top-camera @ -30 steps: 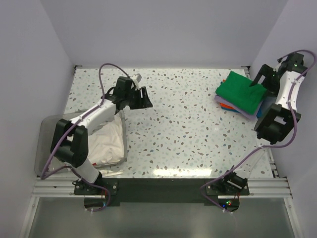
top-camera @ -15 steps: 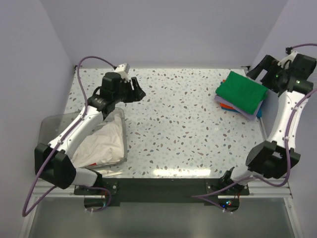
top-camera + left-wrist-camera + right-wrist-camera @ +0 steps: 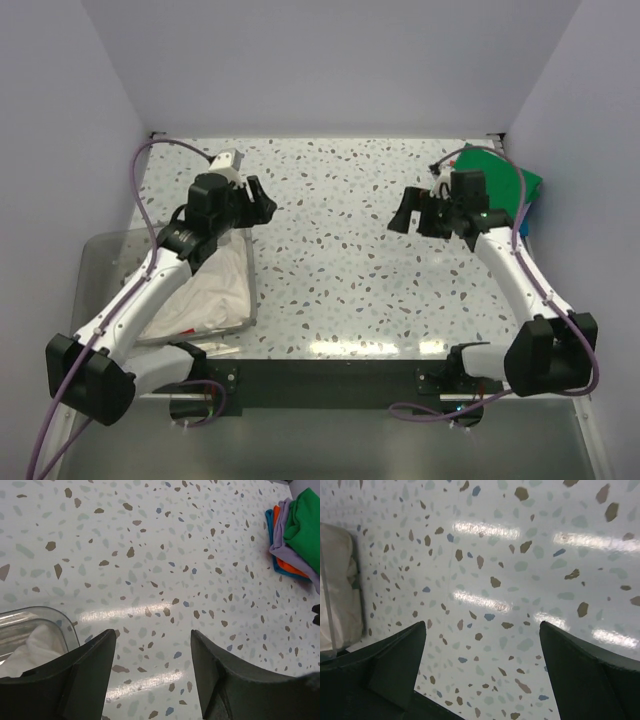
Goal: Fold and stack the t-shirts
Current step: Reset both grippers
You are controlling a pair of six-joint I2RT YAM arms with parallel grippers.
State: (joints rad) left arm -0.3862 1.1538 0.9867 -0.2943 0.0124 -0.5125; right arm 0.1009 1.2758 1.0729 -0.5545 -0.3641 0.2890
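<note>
A folded stack sits at the table's far right with the bright green t-shirt on top. In the left wrist view the green t-shirt lies over the lavender-purple one, with orange and blue cloth edges beneath. White t-shirts lie crumpled in the clear bin at the left and also show in the left wrist view and the right wrist view. My left gripper is open and empty above the table by the bin's far corner. My right gripper is open and empty above the table, left of the stack.
The clear plastic bin overhangs the table's left near edge; its corner shows in the left wrist view. Purple-grey walls close in the left, back and right sides. The speckled tabletop lies between the two grippers.
My right arm has swung from beside the stack at the far right to the table's middle, left of the stack. My left gripper has shifted slightly left and higher by the bin.
</note>
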